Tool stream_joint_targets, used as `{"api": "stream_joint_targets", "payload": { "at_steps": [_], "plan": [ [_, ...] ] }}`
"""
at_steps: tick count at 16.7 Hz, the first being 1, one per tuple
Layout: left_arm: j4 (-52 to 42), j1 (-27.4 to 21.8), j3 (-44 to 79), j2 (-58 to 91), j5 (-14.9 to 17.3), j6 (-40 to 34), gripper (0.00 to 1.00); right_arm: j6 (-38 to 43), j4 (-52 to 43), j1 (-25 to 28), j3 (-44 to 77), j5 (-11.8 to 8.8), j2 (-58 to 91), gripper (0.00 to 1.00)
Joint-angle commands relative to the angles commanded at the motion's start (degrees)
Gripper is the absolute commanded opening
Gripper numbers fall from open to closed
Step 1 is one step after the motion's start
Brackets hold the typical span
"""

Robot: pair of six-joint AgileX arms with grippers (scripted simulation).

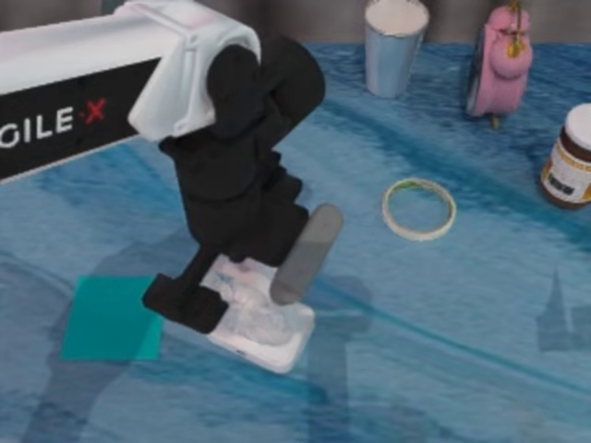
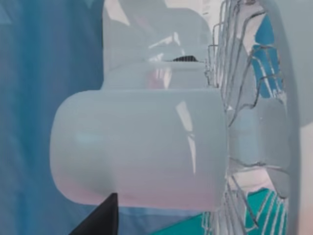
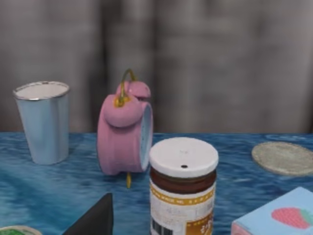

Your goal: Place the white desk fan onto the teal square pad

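one risk: my left gripper (image 1: pixel 242 293) sits over the fan (image 1: pixel 263 325); i cannot tell whether my fingers clamp it, so it may slip short of the pad (image 1: pixel 109 317).

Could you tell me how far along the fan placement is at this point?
Reaching looks done: the left gripper is down over the white desk fan. In hand: the grasp itself. Left: the fan stands on the table beside the teal square pad, not on it. The right arm isn't visible from above.

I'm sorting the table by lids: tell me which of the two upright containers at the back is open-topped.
The white cup, standing left of the pink alarm clock, is open at the rim. The brown jar at the right edge carries a white lid.
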Motion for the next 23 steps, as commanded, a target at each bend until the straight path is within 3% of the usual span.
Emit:
{"api": "stream_joint_targets", "payload": {
  "at_steps": [11,23],
  "plan": [
    [0.0,0.0,0.0,0.0,0.0,0.0,0.02,0.0,0.0,0.0,0.0,0.0,0.0,1.00],
    [-2.2,0.2,2.0,-0.5,0.0,0.0,0.00,0.0,0.0,0.0,0.0,0.0,0.0,1.00]
  ]
}}
